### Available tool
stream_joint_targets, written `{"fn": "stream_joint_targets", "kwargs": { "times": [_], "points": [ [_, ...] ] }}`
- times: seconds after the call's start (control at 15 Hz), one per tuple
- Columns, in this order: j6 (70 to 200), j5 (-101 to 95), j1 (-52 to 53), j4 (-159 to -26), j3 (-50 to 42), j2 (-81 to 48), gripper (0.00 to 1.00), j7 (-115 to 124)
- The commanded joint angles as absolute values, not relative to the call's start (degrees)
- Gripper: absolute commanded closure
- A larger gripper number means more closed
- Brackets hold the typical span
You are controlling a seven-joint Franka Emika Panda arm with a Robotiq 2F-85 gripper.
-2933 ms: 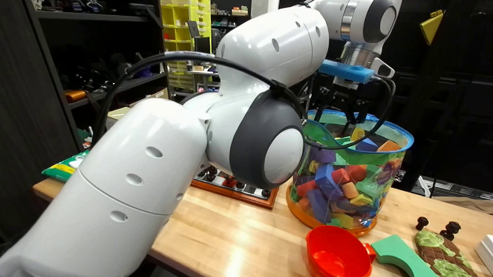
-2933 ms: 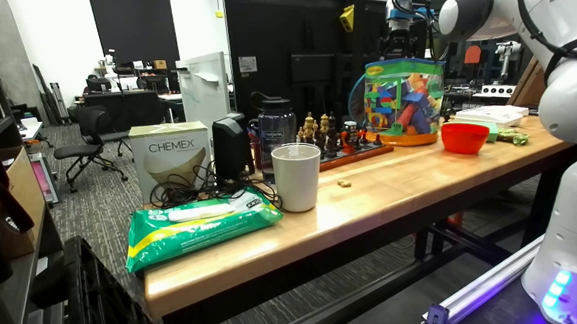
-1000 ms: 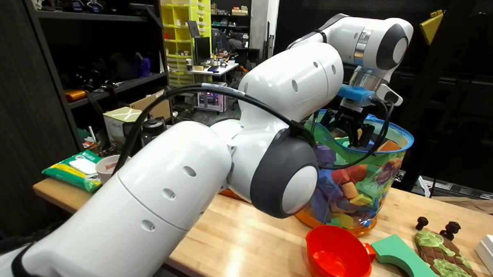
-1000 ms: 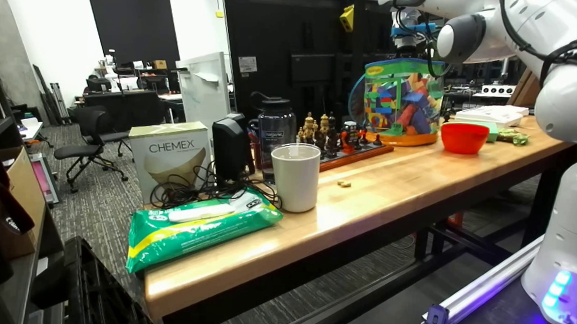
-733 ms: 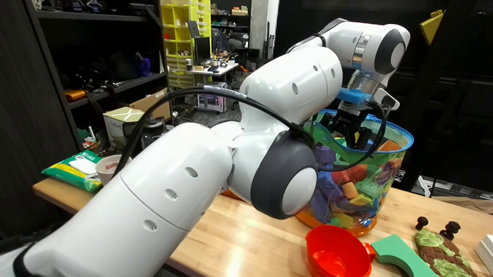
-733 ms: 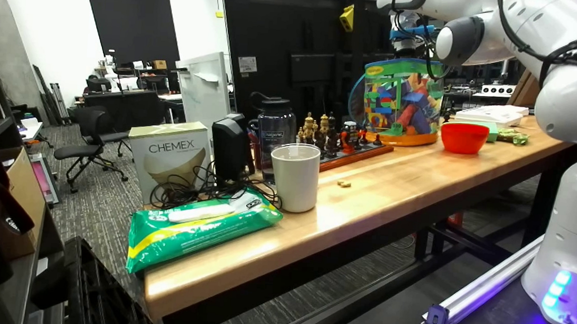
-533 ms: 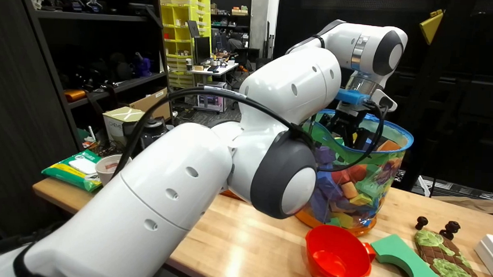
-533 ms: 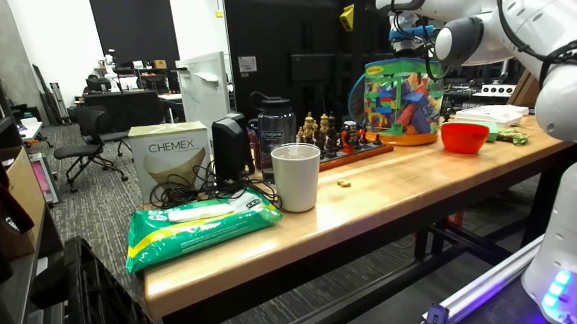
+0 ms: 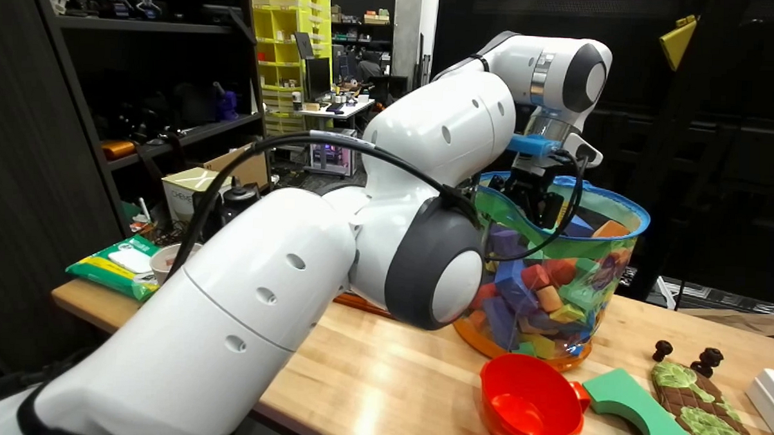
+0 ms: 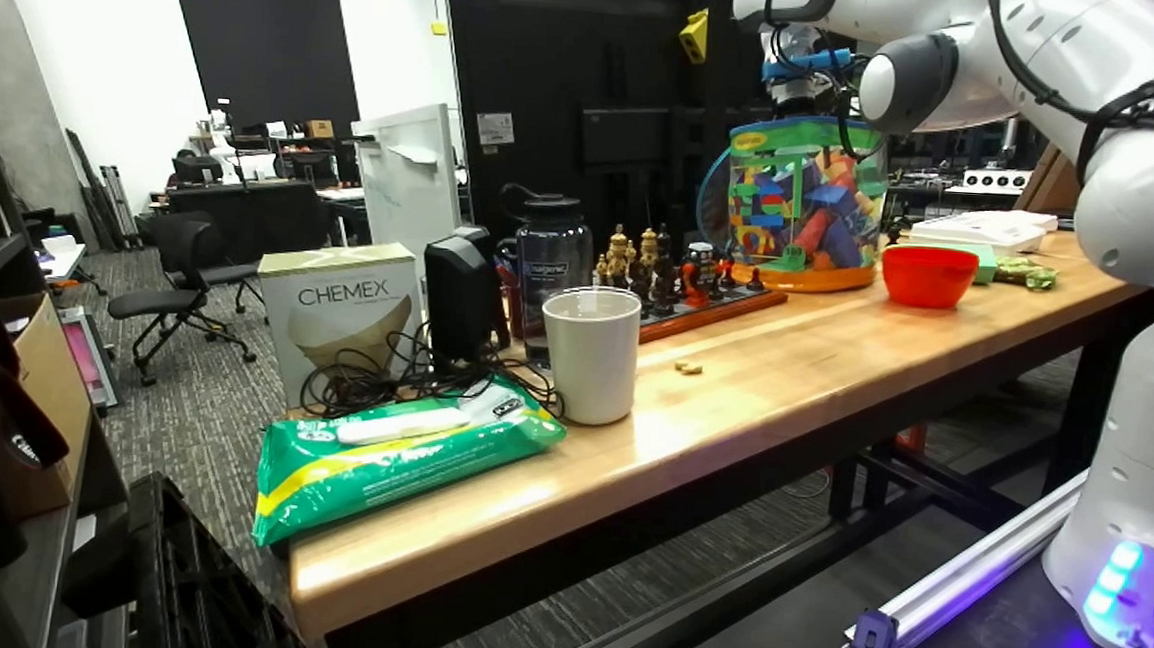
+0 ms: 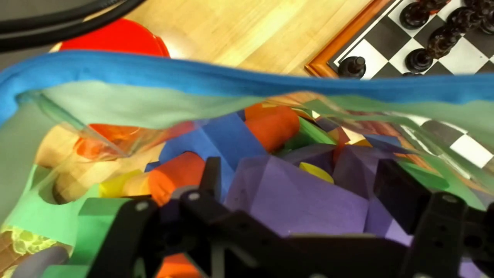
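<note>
My gripper [image 11: 299,170] is open, its fingers spread on either side of a large purple foam block [image 11: 301,200]. No clear contact between finger and block can be made out. Around it lie a blue block [image 11: 235,135], an orange cylinder [image 11: 175,177] and a small yellow piece [image 11: 316,173]. All these are inside a clear bag with a blue rim [image 11: 231,82], filled with coloured blocks. In an exterior view the gripper [image 9: 542,207] reaches down through the bag's open top, near its left side. Elsewhere, the bag's wall [image 10: 811,133] hides the fingers.
A red bowl [image 9: 528,403] stands in front of the bag, beside a green arch block [image 9: 638,406] and a patterned pot holder [image 9: 708,419]. A chessboard [image 10: 708,312] with pieces adjoins the bag. Farther along are a white mug [image 10: 590,355] and a wipes pack [image 10: 409,454].
The gripper has come down from above the bag into its opening. Over the last half second it has shifted leftward in both exterior views. The bag and table items stay put.
</note>
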State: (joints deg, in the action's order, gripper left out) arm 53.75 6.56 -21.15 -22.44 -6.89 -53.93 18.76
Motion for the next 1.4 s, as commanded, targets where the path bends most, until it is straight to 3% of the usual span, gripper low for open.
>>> {"fn": "stream_joint_targets", "kwargs": {
  "times": [0.0,0.4,0.53,0.6,0.67,0.73,0.8,0.87,0.93,1.33],
  "points": [
    [52.7,5.2,-20.1,-24.3,-7.8,-52.4,0.00,20.0],
    [49.0,4.3,-21.0,-19.0,-7.2,-56.0,0.00,22.7],
    [50.6,4.3,-20.3,-24.6,-7.9,-53.2,0.00,22.8],
    [48.2,4.2,-20.9,-19.0,-7.2,-56.3,0.00,23.4],
    [50.4,4.3,-20.3,-24.6,-7.8,-53.3,0.00,23.2],
    [47.6,4.1,-20.7,-18.9,-7.2,-56.4,0.06,23.5],
    [49.8,4.3,-20.1,-24.6,-7.8,-53.3,0.13,23.2],
    [48.4,4.4,-21.0,-18.5,-6.9,-57.2,0.07,22.7],
    [48.4,4.5,-21.0,-18.6,-6.9,-57.2,0.13,22.8],
    [48.4,4.5,-20.9,-18.8,-6.9,-57.3,0.13,22.9]
  ]
}}
